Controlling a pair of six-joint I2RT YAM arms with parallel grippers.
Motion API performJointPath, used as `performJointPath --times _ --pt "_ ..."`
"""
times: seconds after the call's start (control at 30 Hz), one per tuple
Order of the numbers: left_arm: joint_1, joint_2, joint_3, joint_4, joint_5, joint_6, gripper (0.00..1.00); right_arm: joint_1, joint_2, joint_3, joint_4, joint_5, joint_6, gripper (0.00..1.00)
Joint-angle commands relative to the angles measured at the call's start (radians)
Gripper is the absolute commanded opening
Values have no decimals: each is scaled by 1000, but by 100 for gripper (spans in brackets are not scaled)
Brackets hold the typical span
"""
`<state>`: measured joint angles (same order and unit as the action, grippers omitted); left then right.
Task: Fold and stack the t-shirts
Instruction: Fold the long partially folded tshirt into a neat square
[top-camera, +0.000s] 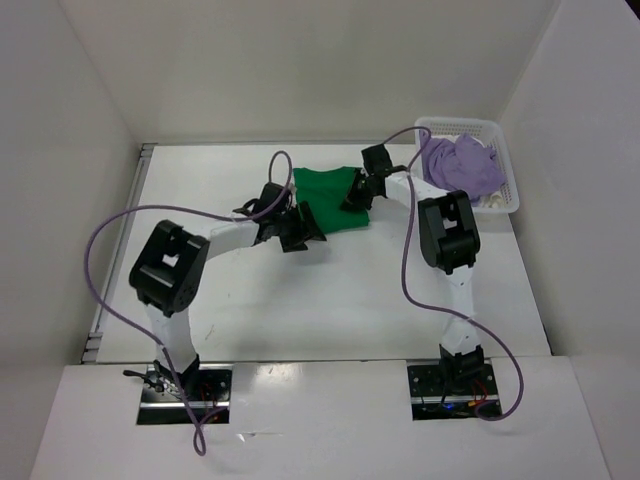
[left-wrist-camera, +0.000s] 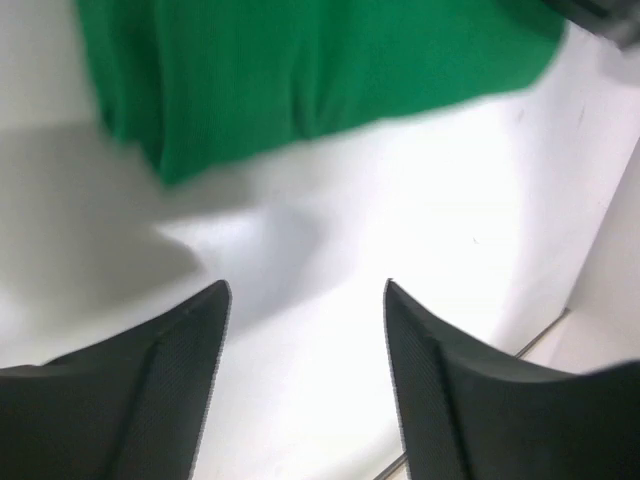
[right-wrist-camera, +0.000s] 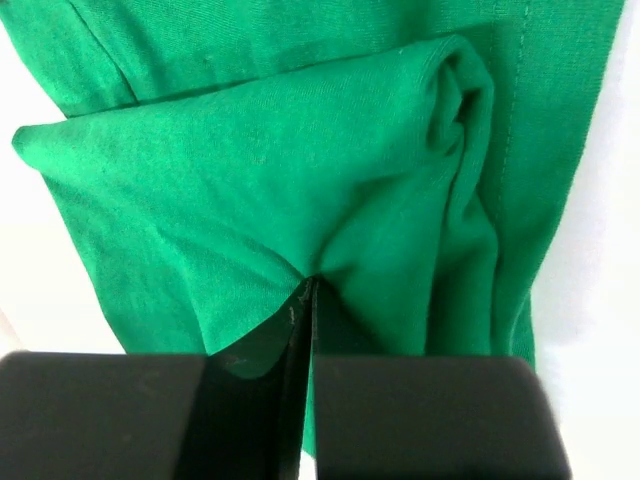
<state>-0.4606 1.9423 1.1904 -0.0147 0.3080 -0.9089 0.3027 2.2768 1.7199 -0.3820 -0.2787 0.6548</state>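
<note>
Arm bases (top-camera: 185, 382) sit at six o'clock in the top view. On the table (top-camera: 300, 300) the green t-shirt (top-camera: 325, 188) lies toward twelve, and the lavender t-shirt (top-camera: 460, 165) fills the basket (top-camera: 508, 165) at two.

Left wrist: the left end effector (left-wrist-camera: 308, 290) is spread over bare table, green cloth at twelve.

Right wrist: the right end effector (right-wrist-camera: 310, 288) is pressed together, pinching a green fold.
</note>
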Motion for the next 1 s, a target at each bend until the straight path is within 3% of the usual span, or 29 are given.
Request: performJointPath --times 0.0,0.03,0.13,0.27,0.37,0.43,0.5,0.57,0.63,0.77,0.97 --pt "20 -221 -26 -14 -96 59 75 13 -97 1 -27 44 -40 10" --pt "36 -221 -26 -14 -96 59 77 13 -111 10 -28 44 -40 11" --pt "106 -189 -26 -5 -75 59 81 13 -177 29 -52 53 -49 34" --pt "155 -79 47 7 -43 83 82 13 -282 -5 -52 71 -58 42" --pt "164 -23 118 18 -64 105 82 4 -364 -43 -32 94 -81 42" --pt "165 -11 153 28 -113 120 82 -25 -364 -28 -32 137 -101 33" --pt "165 26 221 30 -168 155 81 -60 -315 18 -73 110 -110 18" --pt "165 88 331 -5 -196 186 81 -60 -252 78 -93 121 -121 14" --pt "165 131 395 -33 -196 197 81 -70 -211 113 -104 121 -130 14" --pt "165 196 472 -24 -220 171 81 -70 -105 226 -139 121 -139 37" --pt "165 310 620 -77 -228 192 77 -79 56 375 -195 121 -139 41"
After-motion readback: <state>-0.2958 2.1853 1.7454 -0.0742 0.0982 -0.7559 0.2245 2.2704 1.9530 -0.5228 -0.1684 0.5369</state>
